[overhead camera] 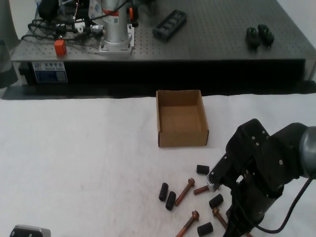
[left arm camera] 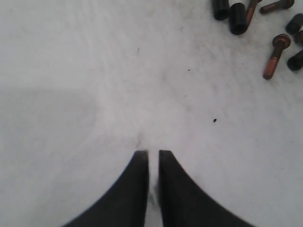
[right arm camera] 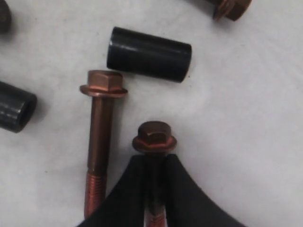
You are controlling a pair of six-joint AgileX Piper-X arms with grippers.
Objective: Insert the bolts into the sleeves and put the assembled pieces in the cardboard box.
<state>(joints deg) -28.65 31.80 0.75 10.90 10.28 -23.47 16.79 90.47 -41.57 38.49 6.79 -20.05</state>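
My right gripper [right arm camera: 154, 158] is shut on the shank of a copper bolt [right arm camera: 154, 137], whose hex head sticks out past the fingertips. A second bolt [right arm camera: 102, 137] lies right beside it on the white cloth, and a black sleeve [right arm camera: 149, 53] lies just beyond both heads. Another sleeve [right arm camera: 14, 112] lies to one side. In the high view the right arm [overhead camera: 261, 173] leans over the scattered bolts [overhead camera: 183, 191] and sleeves [overhead camera: 171, 200]. The cardboard box [overhead camera: 181, 118] stands open behind them. My left gripper [left arm camera: 153, 156] is shut and holds nothing above bare cloth.
A metal breadboard bench [overhead camera: 222, 29] with a post, cables and black parts runs along the back. The white cloth [overhead camera: 79, 158] to the left of the box is bare. Loose bolts [left arm camera: 275, 56] and sleeves [left arm camera: 238, 18] lie far ahead of the left gripper.
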